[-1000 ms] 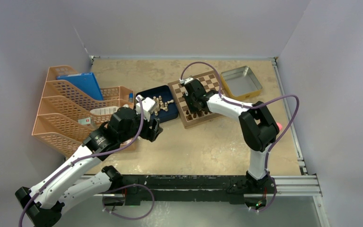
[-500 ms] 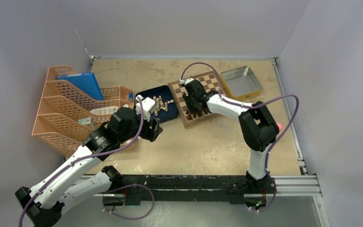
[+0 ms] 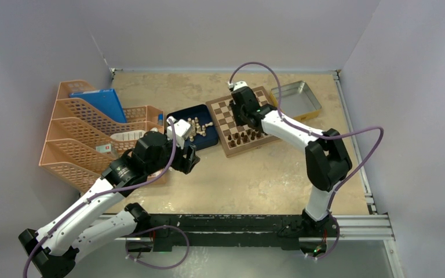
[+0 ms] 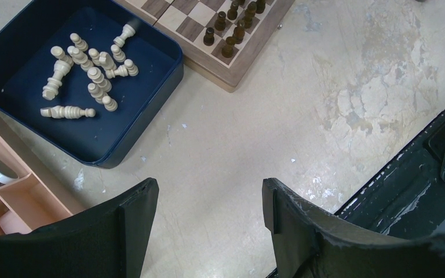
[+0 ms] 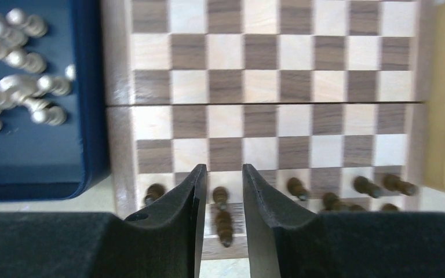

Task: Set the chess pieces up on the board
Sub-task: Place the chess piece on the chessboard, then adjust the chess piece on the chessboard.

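The chessboard (image 3: 227,114) lies at the table's middle back. Several dark chess pieces (image 3: 244,138) stand in its two near rows; they also show in the left wrist view (image 4: 230,28). My right gripper (image 3: 249,117) hovers above the board's middle, jaws slightly apart and empty. In the right wrist view the gripper (image 5: 224,169) frames two dark pieces (image 5: 221,208) standing well below on the board (image 5: 266,87). My left gripper (image 4: 210,188) is wide open and empty over bare table, near the tray's front (image 3: 188,159).
A dark blue tray (image 3: 177,116) with several cream pieces (image 4: 87,69) lying in it sits left of the board. A silver tin (image 3: 295,99) stands right of the board. Orange file racks (image 3: 87,133) fill the left side.
My right gripper has lifted off the board's near rows and drawn back toward the far side. The left arm has not moved.
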You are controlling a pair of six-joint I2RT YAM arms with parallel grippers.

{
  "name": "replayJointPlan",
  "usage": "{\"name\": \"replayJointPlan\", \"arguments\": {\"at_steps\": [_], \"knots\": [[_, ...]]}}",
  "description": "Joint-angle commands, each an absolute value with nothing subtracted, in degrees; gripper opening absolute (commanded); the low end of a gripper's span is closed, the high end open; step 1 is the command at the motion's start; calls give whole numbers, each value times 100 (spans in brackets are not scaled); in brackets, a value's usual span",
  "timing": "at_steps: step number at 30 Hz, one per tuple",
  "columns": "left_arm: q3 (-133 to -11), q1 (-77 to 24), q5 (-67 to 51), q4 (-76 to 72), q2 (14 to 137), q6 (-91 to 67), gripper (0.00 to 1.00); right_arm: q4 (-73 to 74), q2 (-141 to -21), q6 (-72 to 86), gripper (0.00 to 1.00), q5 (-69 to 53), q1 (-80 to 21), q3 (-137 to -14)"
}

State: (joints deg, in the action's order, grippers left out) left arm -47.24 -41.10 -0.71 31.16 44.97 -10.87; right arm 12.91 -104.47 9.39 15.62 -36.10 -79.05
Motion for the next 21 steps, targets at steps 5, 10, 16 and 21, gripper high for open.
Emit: {"name": "replayJointPlan", "arguments": {"at_steps": [5,10,16,21], "knots": [[-4842,-4092,-272,2961,4440,-1024,66,1724,-10177,911,33,2709,-2914,-8356],[-4835,-4087,-300,2962,4395,-1037,66,1836,-10187,945,33,2516,-2501,-8187],[-4838,-4090,-383,2959,4419,-1029,66,1875,-10142,977,30,2058,-2282,-7924],[-4835,-4088,-386,2953,4430,-1028,66,1929,-10142,899,29,1623,-2272,-7809]]}}
